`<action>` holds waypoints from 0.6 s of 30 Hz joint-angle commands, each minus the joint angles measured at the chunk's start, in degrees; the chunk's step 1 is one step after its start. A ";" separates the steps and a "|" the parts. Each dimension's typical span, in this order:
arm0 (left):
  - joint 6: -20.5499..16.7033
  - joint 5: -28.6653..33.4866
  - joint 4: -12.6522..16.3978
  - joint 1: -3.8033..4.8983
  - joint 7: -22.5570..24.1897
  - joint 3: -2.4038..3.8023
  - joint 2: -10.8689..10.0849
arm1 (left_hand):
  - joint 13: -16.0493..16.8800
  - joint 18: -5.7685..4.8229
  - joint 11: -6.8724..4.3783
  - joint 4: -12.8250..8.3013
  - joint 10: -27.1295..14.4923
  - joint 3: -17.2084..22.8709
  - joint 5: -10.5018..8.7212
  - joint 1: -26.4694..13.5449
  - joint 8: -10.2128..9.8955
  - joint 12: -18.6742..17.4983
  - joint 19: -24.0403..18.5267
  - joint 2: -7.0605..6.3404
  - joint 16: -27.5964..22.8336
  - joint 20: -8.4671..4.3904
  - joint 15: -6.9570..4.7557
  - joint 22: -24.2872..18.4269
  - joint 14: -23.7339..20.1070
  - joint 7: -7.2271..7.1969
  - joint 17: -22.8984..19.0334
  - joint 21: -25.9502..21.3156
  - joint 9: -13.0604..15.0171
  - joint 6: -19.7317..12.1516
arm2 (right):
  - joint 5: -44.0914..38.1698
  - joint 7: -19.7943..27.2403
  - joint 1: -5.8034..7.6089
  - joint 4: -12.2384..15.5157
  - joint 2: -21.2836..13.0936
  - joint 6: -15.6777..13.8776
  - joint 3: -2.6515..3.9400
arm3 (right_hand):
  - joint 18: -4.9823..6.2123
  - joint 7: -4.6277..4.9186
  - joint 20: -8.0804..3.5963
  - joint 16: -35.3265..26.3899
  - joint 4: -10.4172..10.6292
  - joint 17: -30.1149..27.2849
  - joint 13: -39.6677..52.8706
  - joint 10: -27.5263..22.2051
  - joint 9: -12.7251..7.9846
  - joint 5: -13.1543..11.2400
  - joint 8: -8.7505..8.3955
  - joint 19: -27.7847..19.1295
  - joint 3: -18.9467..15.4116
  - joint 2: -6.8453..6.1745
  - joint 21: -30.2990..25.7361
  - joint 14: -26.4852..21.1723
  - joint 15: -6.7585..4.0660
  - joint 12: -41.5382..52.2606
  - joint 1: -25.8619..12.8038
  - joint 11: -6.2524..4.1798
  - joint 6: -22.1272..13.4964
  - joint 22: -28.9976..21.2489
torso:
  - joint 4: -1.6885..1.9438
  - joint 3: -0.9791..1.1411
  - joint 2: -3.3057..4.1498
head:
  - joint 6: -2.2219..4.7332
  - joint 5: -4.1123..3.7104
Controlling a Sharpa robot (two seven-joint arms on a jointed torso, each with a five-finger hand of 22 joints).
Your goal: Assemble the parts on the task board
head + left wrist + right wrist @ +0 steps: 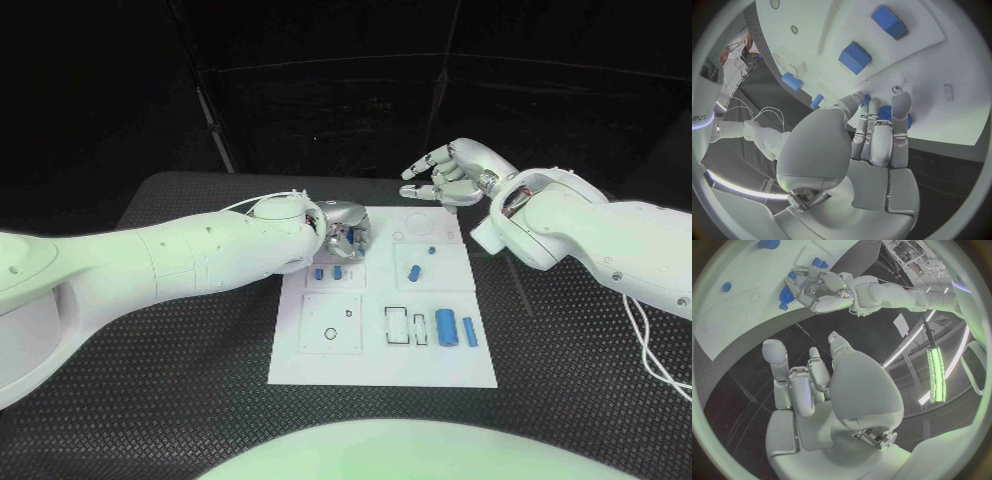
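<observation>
Early going: left hand (340, 232) pinches a blue part (893, 113) on the board (378, 368); right hand (454, 176) hovers empty, fingers half curled; several parts lie loose.

One white task board (378, 362) lies on one black table (173, 400).

In the head view, six blue parts lie loose on the board: two small ones side by side near the left hand, at (319, 272) and (338, 271); one small slanted piece (414, 271) in the middle; one tiny piece (433, 249) above it; and two larger cylinders, one thick (447, 323) and one thin (470, 331), making six in all.

Two white arms reach in, each with one silver hand: left hand (346, 232), right hand (450, 174).
</observation>
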 commanded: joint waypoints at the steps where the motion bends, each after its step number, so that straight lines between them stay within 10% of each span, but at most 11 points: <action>1: 0.28 -0.43 0.10 -0.46 0.66 -0.27 -0.02 | -0.48 -0.68 -0.18 -0.59 1.15 1.32 -0.33 1.18 -0.61 -0.69 0.94 0.43 0.56 -0.09 -0.06 1.24 0.75 -0.04 0.63 1.12 -0.18 1.00 | 0.10 0.56 0.10 0.05 0.04 0.34 0.03 | 0.71 0.01 0.01 -0.38 0.09 6.14 0.05 0.08 -0.03 0.30 0.21 -0.27 -0.18 0.55 -0.26 3.92 -0.39 0.01 -0.11 -0.24 0.08 -0.04 | 0.02 -0.03 -0.03 | 0.03 0.03; 18: -5.50 2.23 1.97 -0.63 4.80 -0.15 -2.00 | -2.30 -1.23 -0.39 -2.74 5.08 3.73 -0.07 1.08 -3.22 -4.32 2.42 -0.11 1.16 -0.42 -0.23 4.68 1.62 0.07 1.16 4.05 -0.90 4.23 | 0.10 0.57 0.09 -0.19 0.01 0.29 0.03 | 0.72 -0.02 0.01 -0.38 0.14 6.14 0.03 0.07 0.01 0.31 0.34 -0.29 -0.23 0.59 -0.29 3.93 -0.40 0.00 -0.11 -0.26 0.24 -0.10 | 0.06 -0.05 -0.04 | 0.38 0.09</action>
